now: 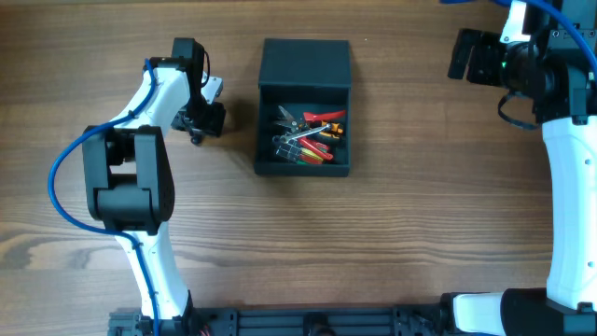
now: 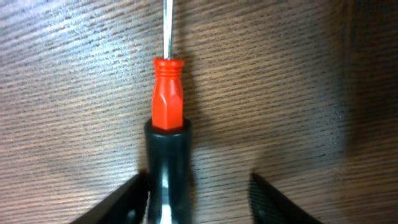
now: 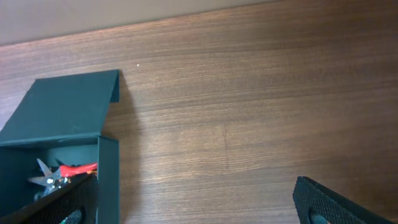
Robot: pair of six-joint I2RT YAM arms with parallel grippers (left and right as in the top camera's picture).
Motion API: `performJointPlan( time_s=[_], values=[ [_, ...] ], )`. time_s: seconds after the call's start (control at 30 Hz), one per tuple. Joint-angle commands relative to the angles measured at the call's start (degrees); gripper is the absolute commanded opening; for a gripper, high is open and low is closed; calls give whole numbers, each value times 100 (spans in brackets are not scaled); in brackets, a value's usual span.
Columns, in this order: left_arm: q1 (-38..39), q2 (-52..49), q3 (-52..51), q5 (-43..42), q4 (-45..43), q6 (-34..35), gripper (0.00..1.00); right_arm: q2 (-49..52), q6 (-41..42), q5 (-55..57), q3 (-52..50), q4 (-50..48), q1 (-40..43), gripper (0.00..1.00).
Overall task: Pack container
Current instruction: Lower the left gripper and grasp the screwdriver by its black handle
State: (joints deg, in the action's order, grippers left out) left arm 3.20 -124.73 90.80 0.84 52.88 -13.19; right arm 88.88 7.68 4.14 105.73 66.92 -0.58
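The container point(image 1: 303, 166), a dark teal-grey box, stands open at mid table with its lid point(image 1: 306, 63) behind it. Several red-handled hand tools point(image 1: 312, 135) lie inside. In the left wrist view a screwdriver point(image 2: 168, 99) with a red and black handle lies on the wood, shaft pointing away. My left gripper point(image 2: 199, 199) is open around its black handle end; one finger touches it and the other stands apart. In the overhead view this gripper point(image 1: 201, 121) is left of the container and hides the screwdriver. My right gripper point(image 3: 202, 208) is open and empty, right of the container point(image 3: 109, 168).
The wooden table point(image 1: 420, 215) carries nothing else. The right arm point(image 1: 560, 140) stands along the right edge, its gripper point(image 1: 466, 56) high at the far right. The left arm's base point(image 1: 215, 320) is at the front left.
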Motion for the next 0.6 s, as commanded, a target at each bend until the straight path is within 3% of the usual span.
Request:
performJointPlan(
  time_s=[0.0,0.3,0.57],
  values=[
    [-42,-96,-61,31,-7,-2,47,15,-20,76,-24,26,17,100],
    [-42,-96,-61,31,11,-2,30,15,-20,76,-24,26,17,100],
    [-42,-96,-61,31,37,-2,22,15,-20,76,-24,26,17,100]
  ],
)
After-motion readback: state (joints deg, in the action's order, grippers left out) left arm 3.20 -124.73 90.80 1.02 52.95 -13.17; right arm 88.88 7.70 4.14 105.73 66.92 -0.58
